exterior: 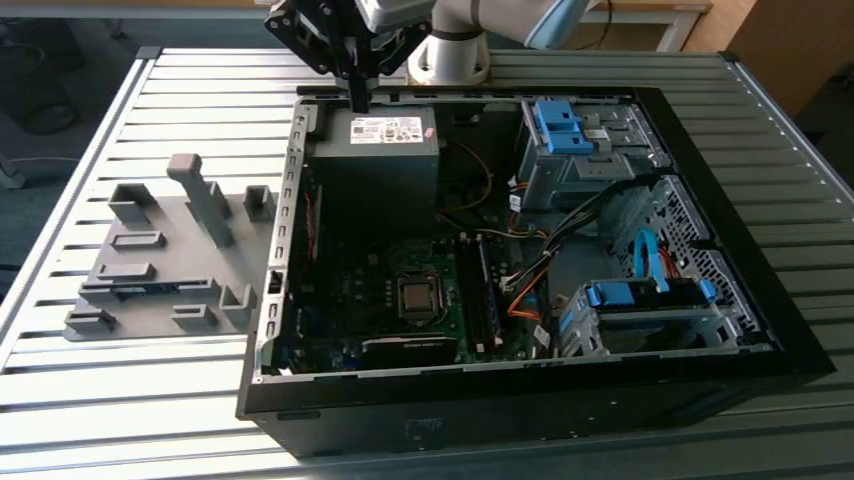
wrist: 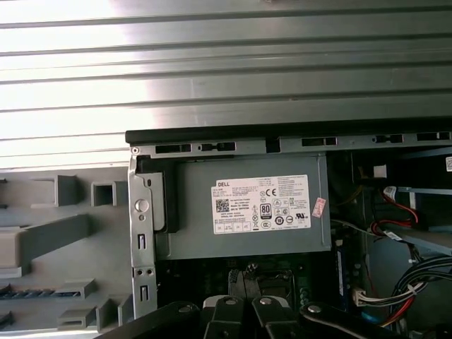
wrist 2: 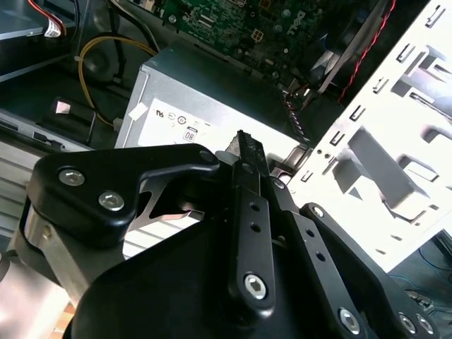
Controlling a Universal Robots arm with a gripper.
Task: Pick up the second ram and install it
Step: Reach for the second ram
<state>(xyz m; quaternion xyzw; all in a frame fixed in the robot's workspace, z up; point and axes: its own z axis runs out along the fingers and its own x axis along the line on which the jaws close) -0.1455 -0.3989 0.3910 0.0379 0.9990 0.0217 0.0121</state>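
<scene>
The second ram (exterior: 144,290) is a thin blue-green strip lying in a slot of the grey fixture (exterior: 160,250), on the table at the exterior view's left of the open computer case (exterior: 747,300). The first wrist view shows the ram (wrist: 39,292) in the same fixture (wrist: 49,240). My gripper (exterior: 360,104) hangs over the case's far edge, just above the grey power supply (exterior: 380,130), well away from the ram. Its black fingers (wrist 2: 244,148) are shut with nothing between them. In the first wrist view the gripper (wrist: 248,274) points at the power supply (wrist: 247,212).
Inside the case lies the motherboard with its processor socket (exterior: 420,297) and long memory slots (exterior: 483,290) beside it. Blue-latched drive cages (exterior: 561,125) (exterior: 647,295) and loose cables (exterior: 534,270) fill the exterior view's right. The slatted metal table (exterior: 134,400) surrounds everything.
</scene>
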